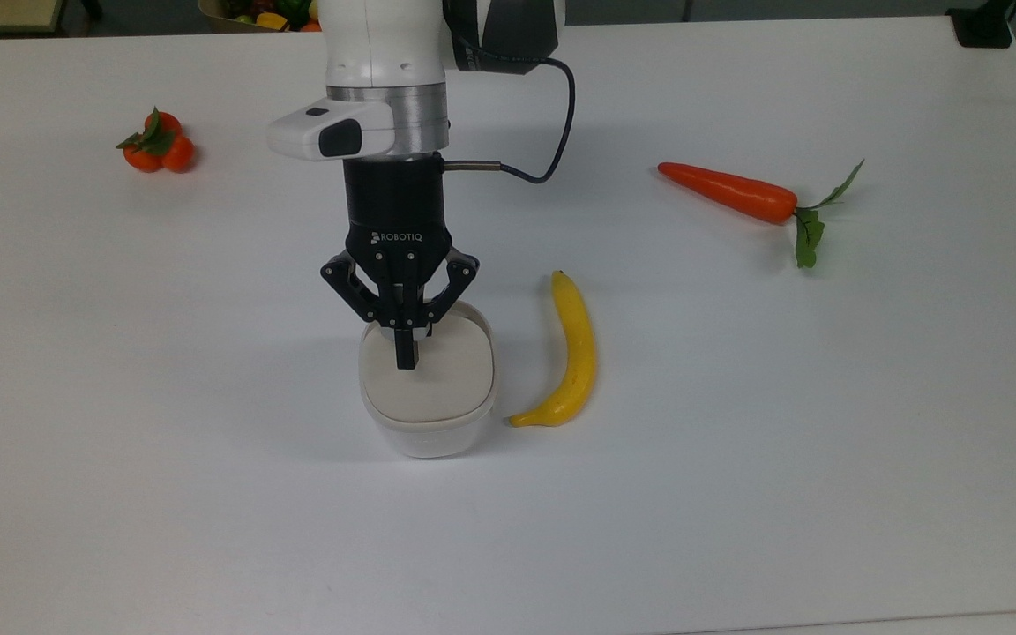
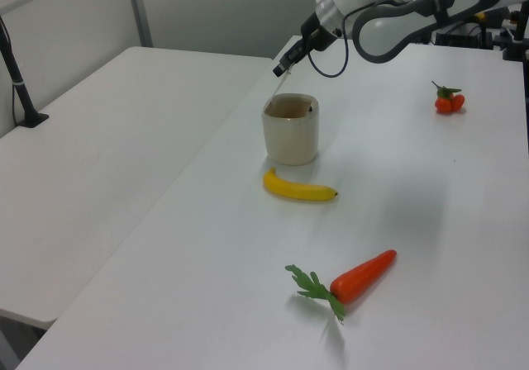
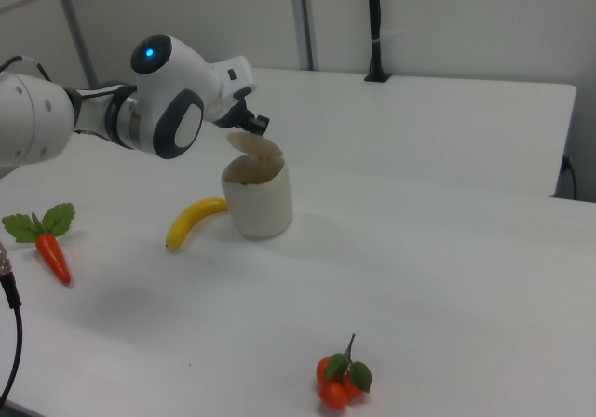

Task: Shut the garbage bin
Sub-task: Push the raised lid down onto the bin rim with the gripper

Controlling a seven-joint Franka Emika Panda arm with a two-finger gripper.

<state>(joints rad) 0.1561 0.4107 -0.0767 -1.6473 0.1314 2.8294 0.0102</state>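
Note:
The garbage bin (image 1: 427, 434) is a small white tub with a beige lid (image 1: 446, 381), standing at the table's middle in the top view. The lid is still tilted up, about half open, with a wide gap under its raised edge. My gripper (image 1: 405, 356) is shut, its joined fingertips resting against the lid's upper part. In the left view the gripper (image 2: 279, 69) hangs just above the bin (image 2: 291, 139). In the right view the lid (image 3: 256, 145) is tilted over the bin (image 3: 259, 203), with the gripper (image 3: 258, 126) right behind it.
A yellow banana (image 1: 574, 353) lies close to the bin on the top view's right. An orange carrot (image 1: 728, 192) lies farther right, and small orange fruits with leaves (image 1: 157, 145) sit at the far left. A basket of produce (image 1: 270, 13) stands at the back edge.

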